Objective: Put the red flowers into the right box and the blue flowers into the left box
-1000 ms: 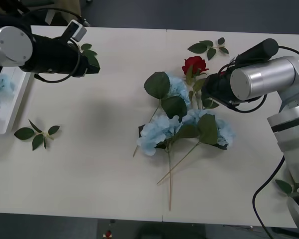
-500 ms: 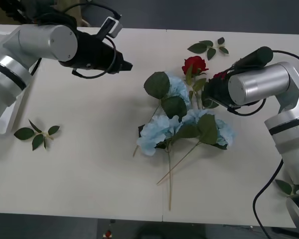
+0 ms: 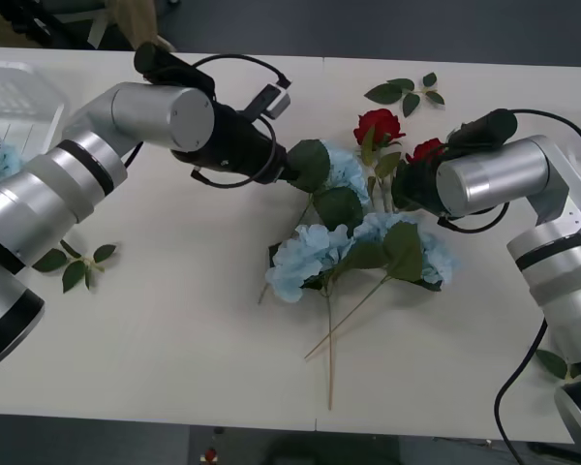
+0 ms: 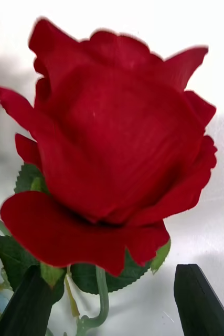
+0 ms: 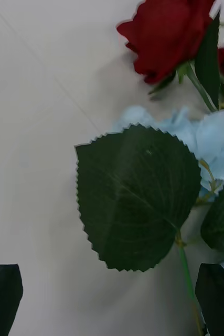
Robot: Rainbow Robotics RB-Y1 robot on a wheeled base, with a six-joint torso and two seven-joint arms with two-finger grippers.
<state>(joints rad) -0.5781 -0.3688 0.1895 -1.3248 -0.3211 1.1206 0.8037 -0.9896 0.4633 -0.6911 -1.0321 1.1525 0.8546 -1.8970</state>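
At the heap of flowers in the table's middle, both arms are at work. The left gripper [image 5: 109, 302] has its black fingers spread apart on either side of a large dark leaf [image 5: 138, 197] belonging to the blue flowers [image 3: 353, 247], and grips nothing. The right gripper [image 4: 114, 302] is likewise parted, its fingers either side of the green stem below a red bloom [image 4: 109, 152], not yet closed on it. Outward from the grippers, the front view shows the blue clusters lying tangled with two red flowers [image 3: 379, 126] on the table [image 3: 174, 339], their long stems trailing toward the near edge. Loose leaf sprigs [image 3: 73, 263] lie apart on the tabletop. The left box [image 3: 15, 97] sits at the table's far left corner; a patch of pale blue shows at the picture's left edge near it, so at least one blue cluster appears to be delivered already, though this is partly hidden. Judgement: the job is under way, with two roses and several blue clusters left to sort.
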